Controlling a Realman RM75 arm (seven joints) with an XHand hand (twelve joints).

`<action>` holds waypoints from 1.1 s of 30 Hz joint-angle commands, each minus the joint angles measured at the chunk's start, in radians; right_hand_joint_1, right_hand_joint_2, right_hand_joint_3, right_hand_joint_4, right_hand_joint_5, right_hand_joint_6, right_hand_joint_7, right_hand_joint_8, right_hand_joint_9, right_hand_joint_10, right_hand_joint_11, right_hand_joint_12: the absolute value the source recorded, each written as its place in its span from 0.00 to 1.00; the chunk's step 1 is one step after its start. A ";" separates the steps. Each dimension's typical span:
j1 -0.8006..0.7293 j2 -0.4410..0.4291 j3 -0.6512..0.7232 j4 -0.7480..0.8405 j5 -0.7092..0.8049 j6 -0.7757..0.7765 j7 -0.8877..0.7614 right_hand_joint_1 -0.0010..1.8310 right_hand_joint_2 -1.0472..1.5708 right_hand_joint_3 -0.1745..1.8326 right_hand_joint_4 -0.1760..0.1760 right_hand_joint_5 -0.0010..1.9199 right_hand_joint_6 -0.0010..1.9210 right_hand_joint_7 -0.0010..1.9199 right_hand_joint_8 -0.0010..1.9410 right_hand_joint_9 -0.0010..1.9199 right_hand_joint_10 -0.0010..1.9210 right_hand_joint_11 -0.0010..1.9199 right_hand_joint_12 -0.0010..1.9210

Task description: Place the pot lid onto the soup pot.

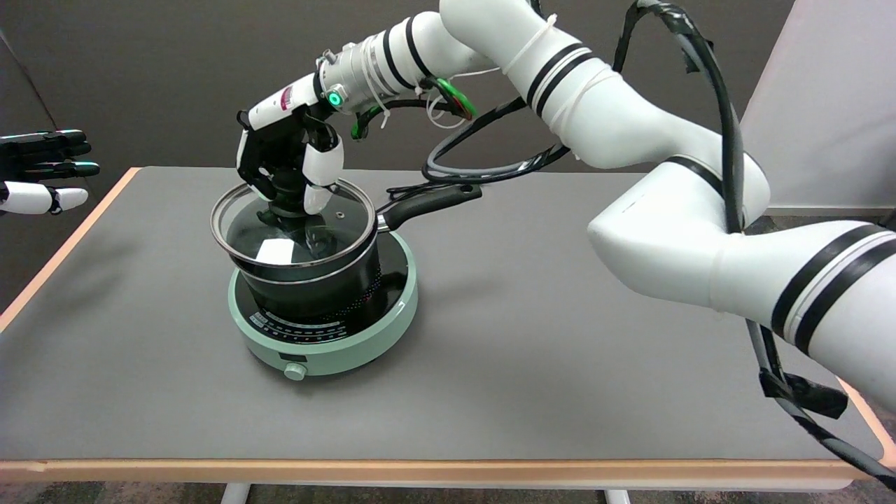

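Grey tabletop (532, 336) with a pale wood edge, dark wall behind. Left to right: idle left hand (42, 171) at nine o'clock, held in the air; mint-green hob (329, 343) left of centre, carrying the soup pot (315, 283) with handle (434, 203) pointing toward two o'clock. Glass pot lid (294, 227): rigid, smooth, breakable, moderately heavy; best taken by the central knob (285, 203). Lid over the pot mouth, tilted, apparently not fully seated. Right hand (290, 164) directly above at twelve o'clock, fingers curled down around the knob, seemingly gripping it.
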 commanded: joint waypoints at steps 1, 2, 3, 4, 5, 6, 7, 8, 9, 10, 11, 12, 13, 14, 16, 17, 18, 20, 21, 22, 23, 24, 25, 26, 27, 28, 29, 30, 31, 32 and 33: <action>-0.031 -0.054 0.028 -0.037 -0.101 0.072 -0.006 0.74 0.76 0.30 1.00 0.33 0.65 0.47 0.64 0.45 0.75 0.36 0.95; -0.034 -0.060 0.030 -0.037 -0.119 0.076 -0.006 0.74 0.76 0.30 1.00 0.33 0.65 0.47 0.64 0.45 0.75 0.36 0.95; -0.037 -0.065 0.034 -0.037 -0.137 0.079 -0.006 0.74 0.76 0.30 1.00 0.33 0.65 0.47 0.64 0.45 0.75 0.36 0.95; -0.039 -0.067 0.036 -0.037 -0.146 0.080 -0.006 0.74 0.76 0.30 1.00 0.33 0.65 0.47 0.64 0.45 0.75 0.36 0.95; -0.040 -0.071 0.036 -0.037 -0.159 0.082 -0.006 0.74 0.76 0.30 1.00 0.33 0.65 0.47 0.64 0.45 0.75 0.36 0.95; -0.041 -0.074 0.036 -0.037 -0.166 0.082 -0.005 0.74 0.76 0.30 1.00 0.33 0.65 0.47 0.64 0.45 0.75 0.36 0.95; -0.042 -0.074 0.036 -0.037 -0.171 0.082 -0.003 0.74 0.76 0.30 1.00 0.33 0.65 0.47 0.64 0.45 0.75 0.36 0.95; -0.042 -0.077 0.036 -0.037 -0.175 0.079 -0.001 0.74 0.76 0.30 1.00 0.33 0.65 0.47 0.64 0.45 0.75 0.36 0.95; -0.043 -0.078 0.036 -0.037 -0.176 0.076 0.001 0.74 0.76 0.30 1.00 0.33 0.65 0.47 0.64 0.45 0.75 0.36 0.95; -0.044 -0.078 0.035 -0.037 -0.176 0.074 0.001 0.74 0.76 0.30 1.00 0.33 0.65 0.47 0.64 0.45 0.75 0.36 0.95; -0.044 -0.078 0.034 -0.037 -0.176 0.069 0.001 0.74 0.76 0.30 1.00 0.33 0.65 0.47 0.64 0.45 0.75 0.36 0.94; -0.045 -0.078 0.033 -0.037 -0.176 0.064 0.001 0.74 0.76 0.30 1.00 0.33 0.65 0.47 0.64 0.45 0.75 0.36 0.94; -0.046 -0.078 0.031 -0.037 -0.176 0.062 0.001 0.74 0.76 0.30 1.00 0.33 0.64 0.47 0.64 0.45 0.75 0.36 0.94; -0.047 -0.078 0.028 -0.037 -0.177 0.058 0.001 0.74 0.76 0.30 1.00 0.33 0.65 0.47 0.64 0.45 0.75 0.36 0.94; -0.047 -0.078 0.028 -0.037 -0.182 0.050 0.001 0.74 0.76 0.30 1.00 0.33 0.65 0.47 0.64 0.45 0.75 0.36 0.94; -0.048 -0.078 0.030 -0.036 -0.187 0.048 0.001 0.74 0.76 0.30 1.00 0.33 0.65 0.47 0.64 0.45 0.75 0.36 0.94; -0.048 -0.078 0.030 -0.034 -0.188 0.045 0.001 0.74 0.76 0.30 1.00 0.33 0.65 0.47 0.64 0.45 0.75 0.36 0.94; -0.048 -0.078 0.029 -0.033 -0.188 0.041 0.001 0.74 0.76 0.30 1.00 0.33 0.65 0.47 0.64 0.45 0.75 0.36 0.94; -0.047 -0.078 0.028 -0.033 -0.188 0.040 0.001 0.74 0.76 0.30 1.00 0.33 0.65 0.47 0.64 0.45 0.75 0.36 0.94; -0.046 -0.078 0.027 -0.032 -0.188 0.040 0.001 0.74 0.76 0.30 1.00 0.33 0.65 0.47 0.64 0.45 0.75 0.36 0.94; -0.045 -0.077 0.027 -0.031 -0.188 0.039 0.001 0.74 0.76 0.30 1.00 0.33 0.65 0.47 0.64 0.45 0.75 0.36 0.94; -0.045 -0.076 0.027 -0.030 -0.188 0.039 0.001 0.74 0.76 0.30 1.00 0.33 0.65 0.47 0.64 0.45 0.75 0.36 0.94; -0.045 -0.076 0.027 -0.029 -0.188 0.039 0.001 0.74 0.76 0.30 1.00 0.33 0.65 0.47 0.64 0.45 0.75 0.36 0.94; -0.045 -0.076 0.027 -0.027 -0.188 0.039 0.001 0.74 0.76 0.30 1.00 0.33 0.65 0.47 0.64 0.45 0.75 0.36 0.94; -0.045 -0.076 0.027 -0.027 -0.188 0.039 0.001 0.74 0.76 0.30 1.00 0.33 0.65 0.47 0.64 0.45 0.75 0.36 0.94; -0.045 -0.075 0.027 -0.024 -0.188 0.039 0.001 0.74 0.76 0.30 1.00 0.33 0.65 0.47 0.64 0.45 0.75 0.36 0.94; -0.045 -0.075 0.027 -0.022 -0.188 0.038 0.001 0.74 0.76 0.30 1.00 0.33 0.65 0.47 0.64 0.45 0.75 0.36 0.94; -0.045 -0.075 0.027 -0.020 -0.188 0.037 0.001 0.74 0.76 0.30 1.00 0.33 0.65 0.47 0.64 0.45 0.75 0.36 0.94; -0.045 -0.075 0.027 -0.017 -0.188 0.035 0.001 0.74 0.76 0.30 1.00 0.33 0.65 0.47 0.64 0.45 0.75 0.36 0.94; -0.045 -0.075 0.027 -0.016 -0.188 0.031 0.001 0.74 0.76 0.30 1.00 0.33 0.65 0.47 0.64 0.45 0.75 0.36 0.94; -0.043 -0.076 0.027 -0.014 -0.188 0.029 0.001 0.74 0.76 0.30 1.00 0.33 0.65 0.47 0.64 0.45 0.75 0.36 0.94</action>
